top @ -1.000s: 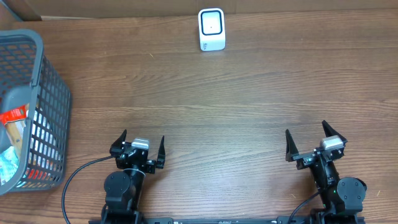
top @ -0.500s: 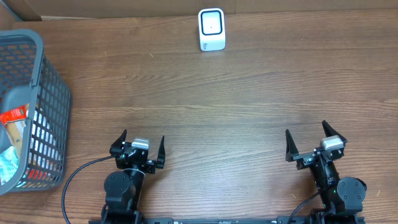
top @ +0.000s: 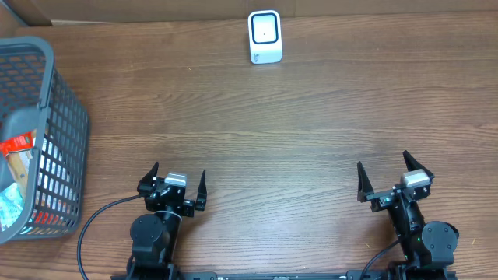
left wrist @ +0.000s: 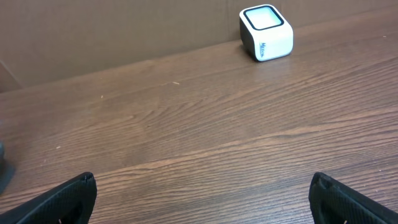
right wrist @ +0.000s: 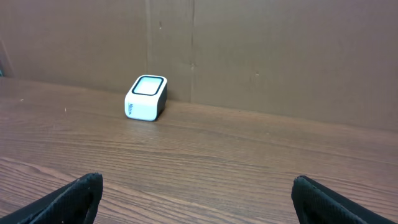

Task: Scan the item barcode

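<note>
Wood table (top: 296,117) carries basket (top: 68,117) and scanner (top: 264,36); left gripper (top: 179,173) and right gripper (top: 382,162) gape empty, so fetching an item (top: 17,146) from the basket likely comes first.

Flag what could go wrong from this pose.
1. The items lie jumbled deep in the basket; the open, empty left pincer may catch the mesh wall or grab two at once.
2. The scanner is small and stands far across the table; a carried item could nudge it off aim.
3. No barcode is visible on any item, so it may need turning.
</note>
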